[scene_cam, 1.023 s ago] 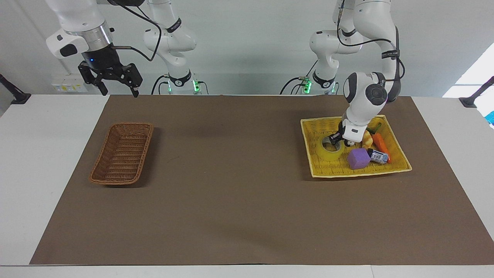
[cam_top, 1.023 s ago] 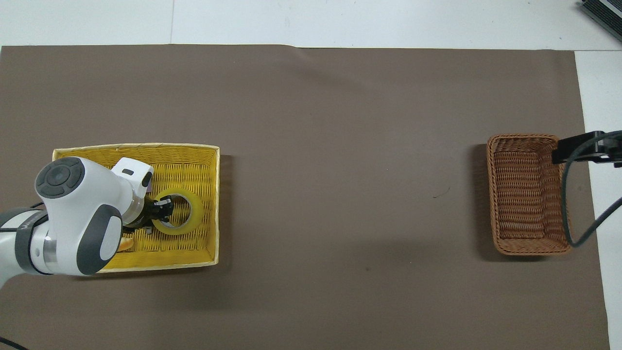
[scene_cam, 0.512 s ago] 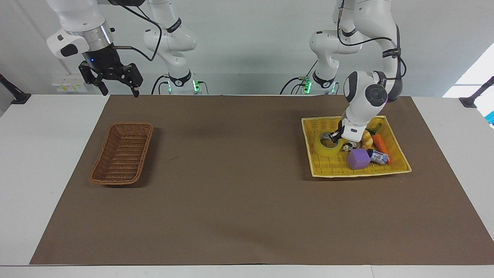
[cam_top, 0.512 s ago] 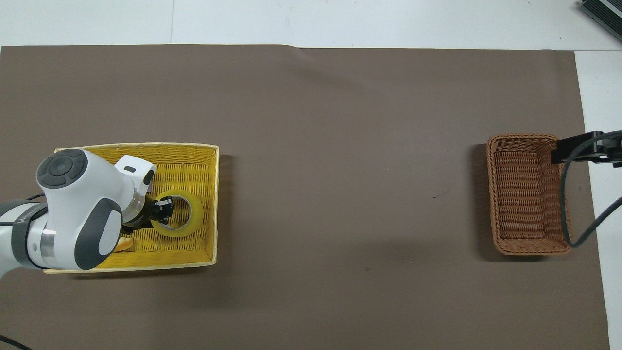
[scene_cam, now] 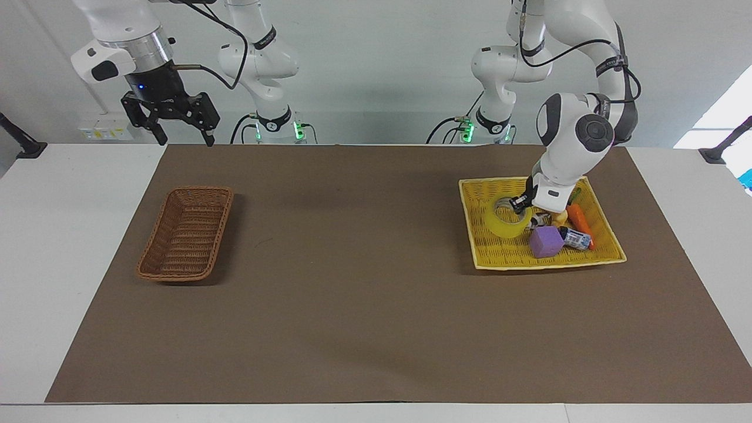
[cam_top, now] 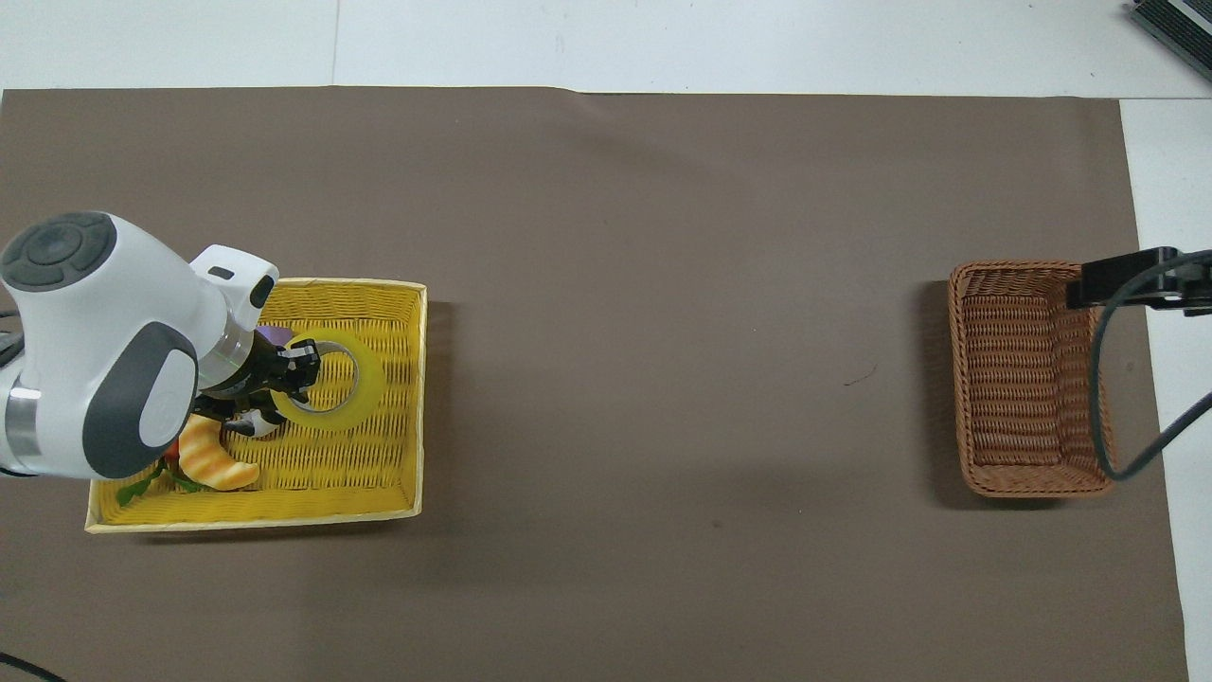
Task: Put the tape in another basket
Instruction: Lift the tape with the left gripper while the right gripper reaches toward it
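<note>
My left gripper (scene_cam: pixel 520 205) is shut on the rim of the yellow tape (scene_cam: pixel 504 223), one finger inside the ring. The tape (cam_top: pixel 365 388) hangs tilted, just above the floor of the bright-yellow basket (scene_cam: pixel 487 183). At the right arm's end of the table lies the dark-brown basket (scene_cam: pixel 200 189), with nothing in it. My right gripper (scene_cam: pixel 183 136) waits open, high up near the brown basket's (cam_top: pixel 1018 268) outer side, and only its tip (cam_top: pixel 1127 281) shows in the overhead view.
The yellow basket (cam_top: pixel 421 398) also holds a purple cube (scene_cam: pixel 546 241), a carrot (scene_cam: pixel 578 218), a small labelled bottle (scene_cam: pixel 576 237) and a croissant (cam_top: pixel 213 459). A brown mat (scene_cam: pixel 352 264) stretches between the two baskets.
My left gripper has risen with the tape and drawn it farther from the robots, tilting it off the basket floor. The croissant has come into view. My right gripper rose slightly.
</note>
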Controlling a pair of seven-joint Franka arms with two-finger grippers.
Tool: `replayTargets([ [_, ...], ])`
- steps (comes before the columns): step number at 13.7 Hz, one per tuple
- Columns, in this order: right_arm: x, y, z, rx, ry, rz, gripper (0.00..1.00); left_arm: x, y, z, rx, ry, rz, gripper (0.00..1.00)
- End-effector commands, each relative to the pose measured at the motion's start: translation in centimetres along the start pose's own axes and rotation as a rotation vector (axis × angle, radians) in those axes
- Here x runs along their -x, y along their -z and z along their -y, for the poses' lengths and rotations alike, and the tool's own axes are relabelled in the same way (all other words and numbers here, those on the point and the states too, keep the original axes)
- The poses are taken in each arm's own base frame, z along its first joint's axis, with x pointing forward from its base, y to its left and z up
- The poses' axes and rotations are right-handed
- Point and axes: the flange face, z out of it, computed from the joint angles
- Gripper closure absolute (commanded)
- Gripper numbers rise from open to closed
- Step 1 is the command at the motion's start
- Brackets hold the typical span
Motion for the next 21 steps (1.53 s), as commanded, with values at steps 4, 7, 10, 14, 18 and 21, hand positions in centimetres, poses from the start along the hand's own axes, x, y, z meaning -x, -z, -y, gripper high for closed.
replayTargets([
  [4,-1.2,-3.3,4.2,-0.248,-0.139,-0.03,0.0,-3.2,2.2,0.8,-0.013,-0.194,0.039,1.0],
  [7,-2.0,-5.2,8.0,-0.344,-0.175,-0.005,0.0,-3.0,2.0,0.7,-0.002,-0.229,0.045,1.0],
  [10,-1.8,-7.1,12.4,-0.39,-0.199,-0.007,0.0,-2.6,2.1,-0.7,0.123,-0.192,0.088,1.0],
  [14,-1.7,-8.5,14.8,-0.477,-0.26,0.037,0.0,-0.9,2.7,-4.2,0.285,-0.188,0.127,1.0],
  [18,-1.3,-13.1,19.2,-0.598,-0.3,0.054,0.0,2.9,3.0,-10.2,0.34,-0.22,0.135,1.0],
  [21,-1.3,-16.5,23.3,-0.609,-0.294,0.031,0.0,5.3,3.5,-13.9,0.414,-0.247,0.13,1.0],
])
